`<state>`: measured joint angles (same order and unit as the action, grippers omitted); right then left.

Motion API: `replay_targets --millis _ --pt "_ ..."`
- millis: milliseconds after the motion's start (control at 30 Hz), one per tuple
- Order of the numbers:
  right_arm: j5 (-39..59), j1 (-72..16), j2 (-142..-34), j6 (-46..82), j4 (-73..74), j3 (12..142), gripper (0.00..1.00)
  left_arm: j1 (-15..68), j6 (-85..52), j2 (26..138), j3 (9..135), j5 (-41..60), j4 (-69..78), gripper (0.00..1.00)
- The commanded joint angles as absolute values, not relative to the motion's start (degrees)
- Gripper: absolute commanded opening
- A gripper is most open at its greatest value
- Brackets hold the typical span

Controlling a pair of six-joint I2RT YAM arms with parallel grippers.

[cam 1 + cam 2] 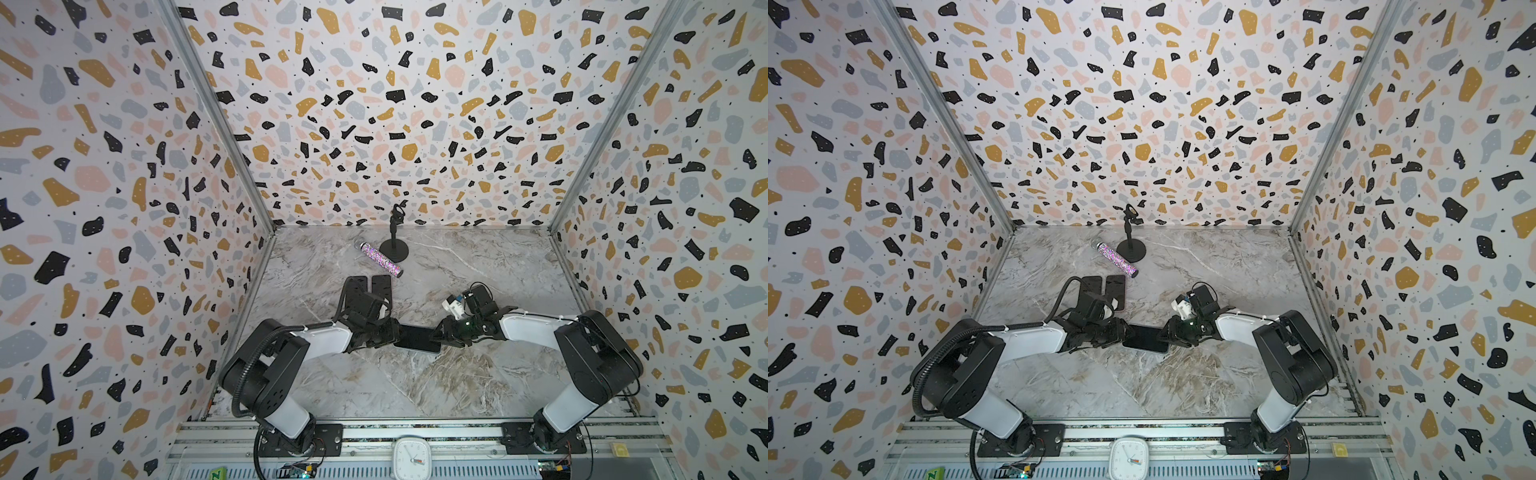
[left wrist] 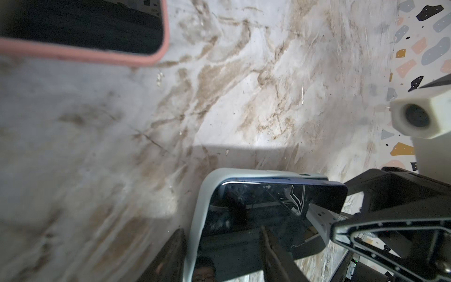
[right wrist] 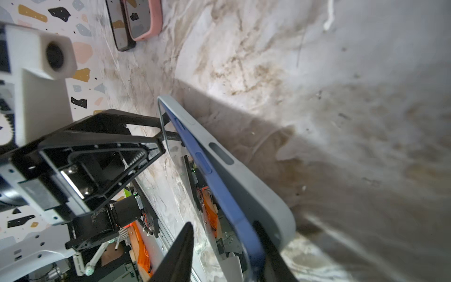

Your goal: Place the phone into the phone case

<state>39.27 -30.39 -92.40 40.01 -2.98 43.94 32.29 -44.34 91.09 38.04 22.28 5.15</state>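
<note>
Left pincer (image 1: 395,334), reaching in from the left arm, was part open at the left end of the grey phone case (image 2: 200,207). One finger (image 2: 170,254) lay against the outside of the case's rim and the other lay over the glass.

Behind that arm, two other handsets lay flat and side by side on the marble table (image 1: 415,386): a dark-cased phone (image 3: 122,31) and, just beside it, a pink-cased phone (image 2: 97,55). Farther back lay a glitter tube (image 1: 379,259), angled, with its far end near the round base of a small black stand (image 1: 394,249) by the back wall.

At the middle of the table, between the two arms, the phone (image 1: 417,337) sat screen up inside the phone case, long axis running left to right. In the right wrist view its blue side (image 3: 219,190) showed above the grey wall, so that edge was not fully seated. A shadow fell on the table beneath it. Whether the case touched the table could not be told.

Right pincer (image 1: 439,336) was at the right end of the phone with its jaws parted. One finger (image 3: 180,254) stood clear of the blue edge, and the other was close against the case.

A white clock (image 1: 411,457) sat on the front rail.
</note>
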Motion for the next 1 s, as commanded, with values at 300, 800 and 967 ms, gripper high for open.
replay_targets --millis 300,800,967 --pt "34.05 -30.62 -88.40 33.26 -12.28 47.17 0.53 31.73 -41.81 90.92 37.71 22.77 1.19 0.51" --pt "31.26 -30.32 -92.06 26.83 -14.64 51.14 0.58 32.07 -39.73 85.42 33.93 23.64 -2.11 0.52" --pt "29.84 -30.25 -94.41 25.68 -13.45 52.97 0.59 33.63 -40.42 86.24 34.25 24.72 -0.52 0.52"
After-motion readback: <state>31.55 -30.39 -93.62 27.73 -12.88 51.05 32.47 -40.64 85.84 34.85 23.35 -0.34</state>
